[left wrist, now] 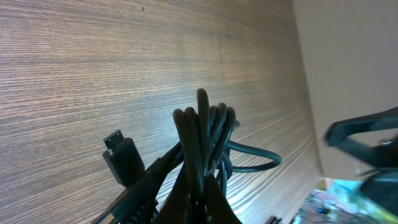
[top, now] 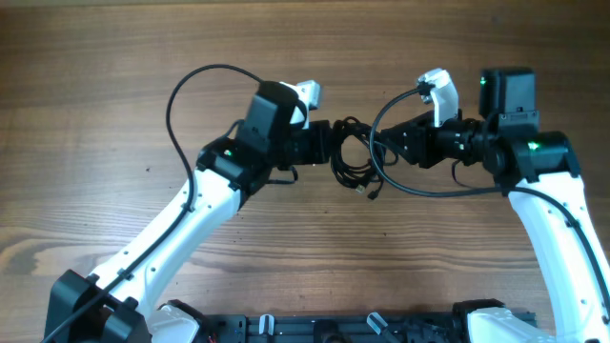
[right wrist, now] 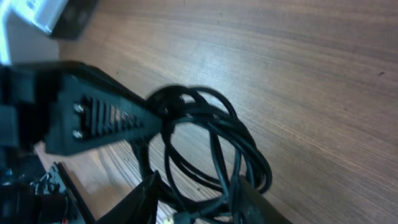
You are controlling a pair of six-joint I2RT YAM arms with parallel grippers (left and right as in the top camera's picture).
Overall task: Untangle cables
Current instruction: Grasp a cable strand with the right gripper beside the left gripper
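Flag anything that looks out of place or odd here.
Only the cable bundle: a tangled black clump of crossing loops, pinched in the left gripper, with a couple of connectors sticking out loose. Nothing looks damaged or spilled.

Both arms wear glossy white shells: the left arm [top: 181,229] across the lower left of the overhead frame, the right arm [top: 562,238] down the right edge, each broken up by black joint housings. There's a small green light [top: 227,151] glowing on the left arm's black housing, and more green on the right. A thin black cable [top: 181,90] arcs through the upper left, and a second black cable [top: 381,170] curves near centre. A white camera mount [top: 307,93] caps each wrist. The left tool [top: 334,145] is matte black. In the right wrist view its finger [right wrist: 93,118] shows ribbed slots and two silver screws [right wrist: 78,107]. The right tool [top: 396,143] is black too.
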